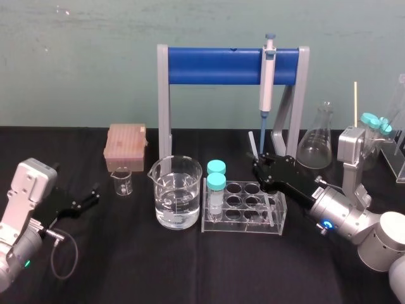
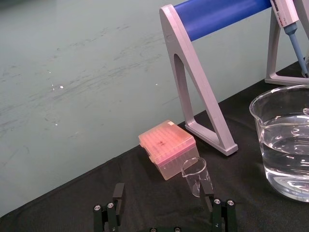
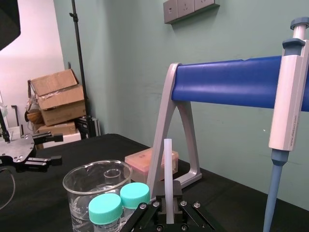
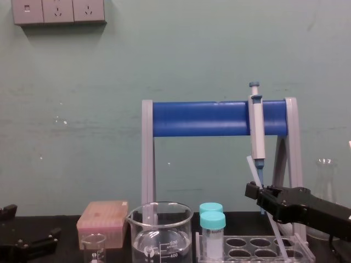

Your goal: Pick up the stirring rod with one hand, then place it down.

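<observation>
One right pincer (image 1: 256, 159) tight on stirring rod (image 3: 167, 164)

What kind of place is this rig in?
Probably a chemistry lab bench: pipette on a blue stand, beaker of clear liquid, tube rack, flask. Right gripper holds the stirring rod; left gripper parked at left.

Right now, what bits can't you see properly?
Rod: lower end hidden between the right jaws, right wrist view.
Rod, head view: middle hidden by the right jaws.
Pipette: tip cut off by the right wrist view's bottom edge.
Left jaws, parked open: bases cut off by the left wrist view's bottom edge.
</observation>
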`<state>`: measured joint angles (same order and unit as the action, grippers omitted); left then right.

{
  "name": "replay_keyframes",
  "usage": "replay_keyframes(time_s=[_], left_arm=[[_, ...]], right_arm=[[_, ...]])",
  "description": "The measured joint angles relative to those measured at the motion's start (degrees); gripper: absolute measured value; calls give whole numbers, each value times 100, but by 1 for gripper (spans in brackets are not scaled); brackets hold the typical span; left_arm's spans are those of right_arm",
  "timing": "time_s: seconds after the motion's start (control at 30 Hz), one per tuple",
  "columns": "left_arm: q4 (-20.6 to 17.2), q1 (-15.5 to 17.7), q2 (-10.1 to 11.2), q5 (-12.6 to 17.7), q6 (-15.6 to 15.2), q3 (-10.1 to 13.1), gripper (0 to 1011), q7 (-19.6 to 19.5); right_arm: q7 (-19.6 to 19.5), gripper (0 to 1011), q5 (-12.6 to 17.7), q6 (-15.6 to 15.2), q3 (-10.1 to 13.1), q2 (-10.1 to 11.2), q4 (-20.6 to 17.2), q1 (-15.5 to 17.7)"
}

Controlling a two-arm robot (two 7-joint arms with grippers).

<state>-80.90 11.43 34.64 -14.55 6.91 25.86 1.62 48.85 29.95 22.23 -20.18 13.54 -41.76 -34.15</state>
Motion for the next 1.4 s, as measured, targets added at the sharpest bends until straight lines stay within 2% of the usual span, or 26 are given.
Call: replay_keyframes(time_s=[0.57,0.63,0.7,0.73,0.97,1.0,1.1,1.33,1.37,1.4], left_arm=[[0,0,0,0,0,0,1000,0],[0,0,0,0,0,0,1000,0],[0,0,0,0,0,0,1000,0],[0,0,0,0,0,0,1000,0],[0,0,0,0,0,0,1000,0],[0,0,0,0,0,0,1000,0],[0,0,0,0,0,0,1000,0],[0,0,0,0,0,0,1000,0],[0,0,0,0,0,0,1000,0],[0,0,0,0,0,0,1000,0]], right_arm=[[6,94,14,7,11,2,-11,3],[7,184,15,8,12,2,-12,4],[8,214,16,9,14,2,-12,5],[9,281,17,10,14,2,-12,6],[12,461,19,13,14,2,-12,8],[12,523,20,13,14,2,-12,8],[13,628,21,14,14,2,-12,8],[15,820,26,15,14,2,-12,8],[15,876,26,15,14,2,-12,8],[15,876,26,15,14,2,-12,8]])
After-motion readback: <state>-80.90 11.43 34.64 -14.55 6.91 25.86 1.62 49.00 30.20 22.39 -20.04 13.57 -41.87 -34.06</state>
